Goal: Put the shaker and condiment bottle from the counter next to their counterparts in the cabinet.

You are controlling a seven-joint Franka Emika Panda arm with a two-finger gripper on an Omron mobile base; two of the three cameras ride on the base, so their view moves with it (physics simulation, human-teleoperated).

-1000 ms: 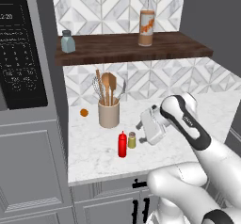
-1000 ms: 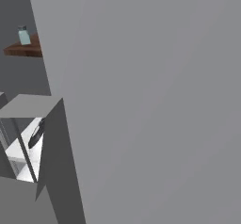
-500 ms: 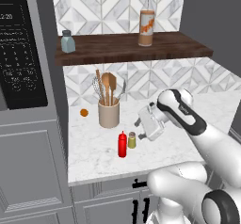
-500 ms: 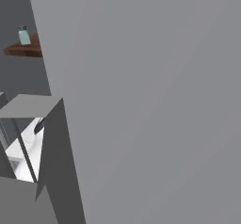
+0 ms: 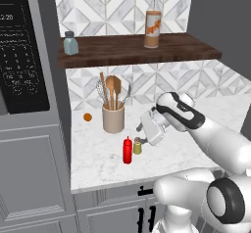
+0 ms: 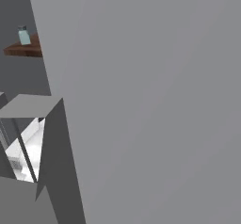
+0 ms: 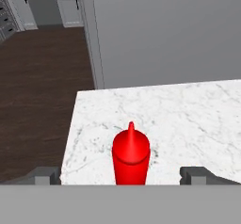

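- The step in hand looks like the approach to the condiment bottle (image 7: 131,155), which stands upright on the counter (image 5: 176,151) near its front edge, the shaker (image 5: 138,146) just to its right.
- The gripper (image 5: 149,129) sits low beside them, fingers spread wide and holding nothing.
- In the hand view the bottle stands centred between the fingertips (image 7: 195,173).
- Next, probably: advance, close on the bottle, then lift toward the cabinet (image 5: 127,53).

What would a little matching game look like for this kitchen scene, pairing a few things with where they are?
Things:
1. condiment bottle
2. blue-grey shaker
3. orange-label bottle
4. utensil crock

Places:
A. right part of the wooden shelf
B. counter, by the tiled wall
C. left end of the wooden shelf
D. counter, beside the yellow-green shaker

Pairs: 1-D, 2-C, 3-A, 4-B
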